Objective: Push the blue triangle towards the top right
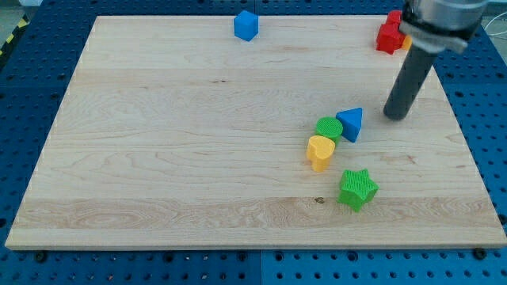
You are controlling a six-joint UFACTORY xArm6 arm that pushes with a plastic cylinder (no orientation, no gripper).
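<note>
So your blue triangle (351,123) is sitting right of centre on the wooden worktop (158,158), touching or nearly touching the green cylinder (328,128) on its left, with the yellow heart (320,151) just below that and the green star (357,188) a bit further toward the view's bottom. Up top there's a blue cube (246,25) near the edge, and a red block (390,34) in the top right corner, partly hidden behind the arm, so I can't call its shape.

My tip (395,115) is moving just to the right of the triangle, a small gap between them, not touching. Note the end effector is just a plain rod, no jaws, so there's nothing to open or close and it isn't holding anything.

I'd say you're in the approach step, and on the wrong side for it. Pushing from here would shove the triangle left into the green cylinder. Next move calls for swinging around below the triangle to its lower left, which is tight with the cylinder and heart right there, then driving up and right.
</note>
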